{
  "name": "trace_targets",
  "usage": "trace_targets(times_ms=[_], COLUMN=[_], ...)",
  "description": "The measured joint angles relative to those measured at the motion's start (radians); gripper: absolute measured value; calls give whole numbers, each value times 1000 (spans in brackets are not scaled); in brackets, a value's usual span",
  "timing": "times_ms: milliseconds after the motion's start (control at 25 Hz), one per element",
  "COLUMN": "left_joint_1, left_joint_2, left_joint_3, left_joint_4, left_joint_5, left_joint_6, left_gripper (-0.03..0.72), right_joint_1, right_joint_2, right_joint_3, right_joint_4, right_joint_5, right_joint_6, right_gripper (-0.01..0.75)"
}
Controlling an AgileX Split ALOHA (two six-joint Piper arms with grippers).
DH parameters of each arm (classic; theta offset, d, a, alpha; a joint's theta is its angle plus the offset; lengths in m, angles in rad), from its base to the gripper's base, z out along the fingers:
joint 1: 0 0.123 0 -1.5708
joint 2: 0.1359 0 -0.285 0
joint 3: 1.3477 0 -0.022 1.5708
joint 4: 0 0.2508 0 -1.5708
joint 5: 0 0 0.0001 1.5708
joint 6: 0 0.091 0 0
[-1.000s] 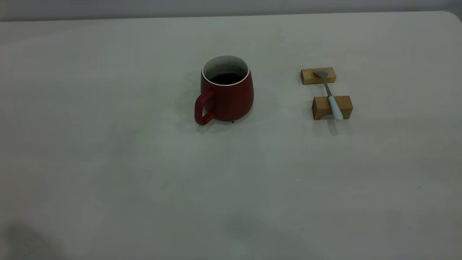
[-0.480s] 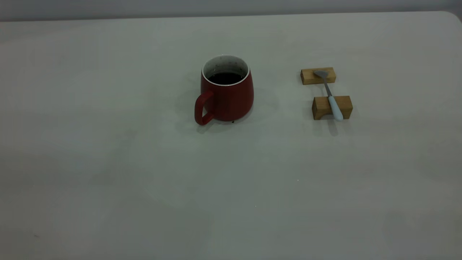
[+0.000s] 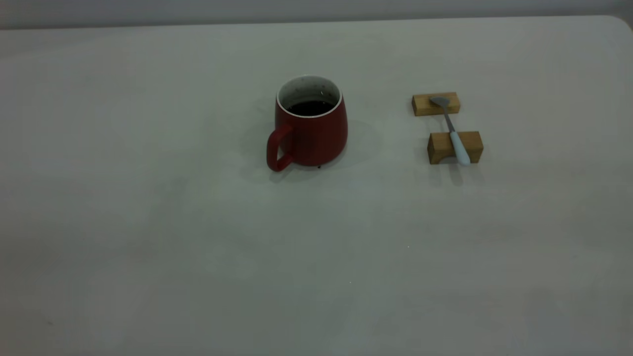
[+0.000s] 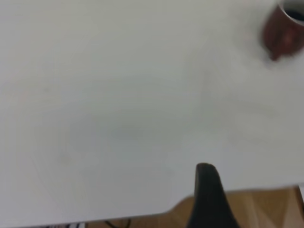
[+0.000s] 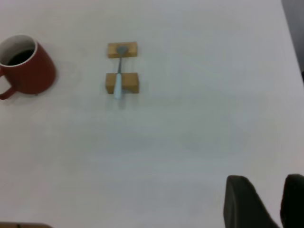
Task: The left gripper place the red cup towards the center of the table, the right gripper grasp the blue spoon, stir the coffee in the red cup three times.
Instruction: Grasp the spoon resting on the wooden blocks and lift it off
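Exterior view. The red cup stands upright near the middle of the surface, its loop handle turned toward 7 o'clock and the coffee lying dark and level below the white rim. At 3 o'clock from the cup, well apart from it, the blue spoon bridges two wooden blocks: the metal bowl rests on the far block, the pale handle crosses the near one and overhangs it toward 5 o'clock. Raised this way, the handle probably leaves room beneath for fingers to close.

Neither arm enters the exterior view. In the left wrist view, only one dark finger of the left hand shows at the near edge of the surface, so its opening cannot be told; the cup sits far off. In the right wrist view, the right hand hangs over bare surface, well apart from the spoon, its two fingers spread with a clear gap and holding nothing.

Judged from this layout, the cup already looks central; grasping the spoon is the step ahead.
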Motion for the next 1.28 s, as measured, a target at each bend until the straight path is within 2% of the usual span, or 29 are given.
trace_targets(times_ms=[200, 800, 920, 1160, 1280], left_joint_1=[83, 87, 87, 87, 87], left_joint_2=[-15, -15, -15, -15, -15], left_joint_3=[0, 0, 0, 0, 0], left_joint_4=[0, 0, 0, 0, 0], left_joint_5=[7, 8, 9, 9, 9], left_joint_6=[0, -1, -2, -2, -2], left_gripper=[551, 551, 551, 551, 551], right_joint_1=[0, 0, 0, 0, 0], right_joint_2=[0, 16, 117, 452, 663], right_joint_3=[0, -1, -2, -3, -14], right_joint_4=[26, 99, 160, 314, 431], right_joint_5=[0, -14, -64, -315, -396], right_joint_6=[0, -10, -55, -268, -387], right_gripper=[237, 248, 312, 532, 570])
